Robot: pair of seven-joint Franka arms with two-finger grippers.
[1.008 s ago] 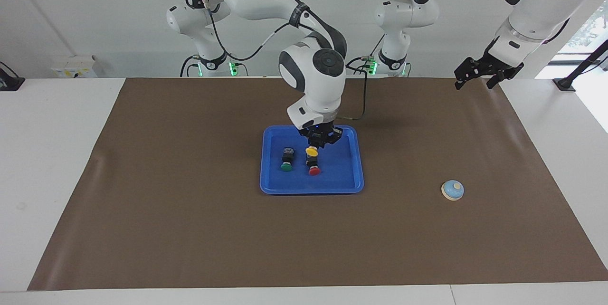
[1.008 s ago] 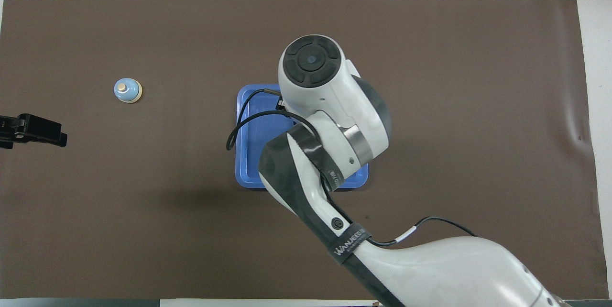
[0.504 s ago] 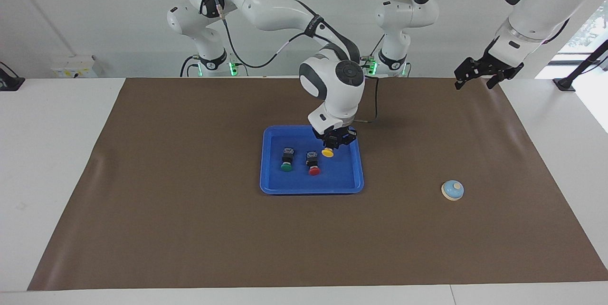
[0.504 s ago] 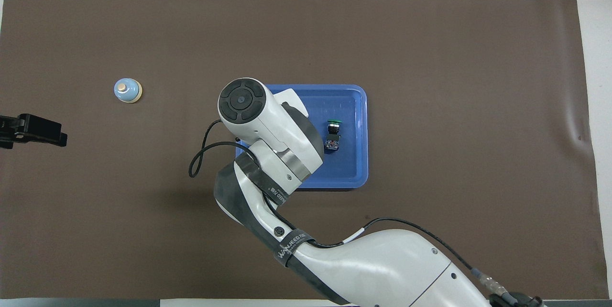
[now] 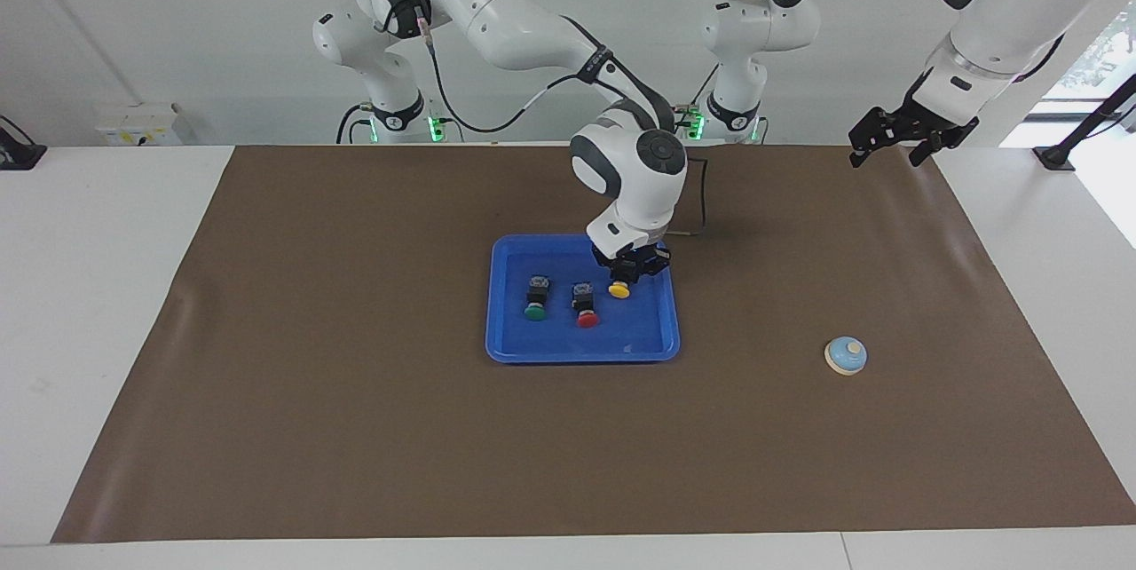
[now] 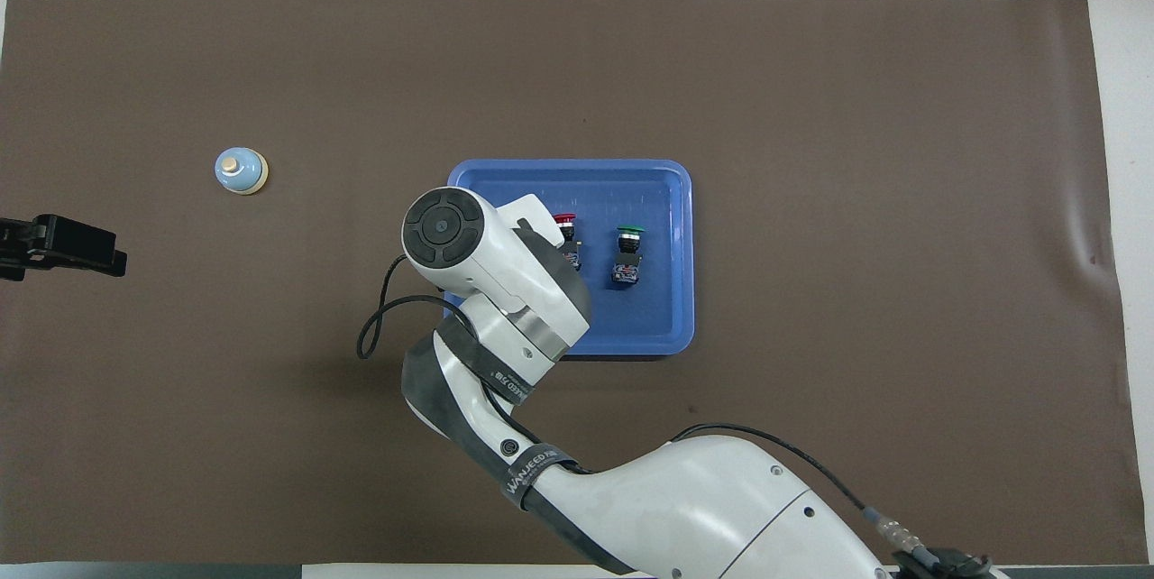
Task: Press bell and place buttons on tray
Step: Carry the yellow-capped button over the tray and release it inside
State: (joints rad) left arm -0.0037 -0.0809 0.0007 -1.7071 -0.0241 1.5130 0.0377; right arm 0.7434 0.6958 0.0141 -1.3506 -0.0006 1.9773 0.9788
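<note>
Now yellow button (image 5: 619, 289) hangs cap-down in right pincer (image 5: 624, 279).

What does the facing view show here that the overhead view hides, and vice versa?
Facing only: the right tool shut on the yellow button over the tray, and the waiting left tool whole. Overhead only: the right arm's upper side, which hides that button. Both: the red button, green button in the tray, and the bell.

A brown mat (image 5: 355, 428) covers the white table (image 5: 98, 286); a small white box (image 5: 138, 124) sits at the wall.
</note>
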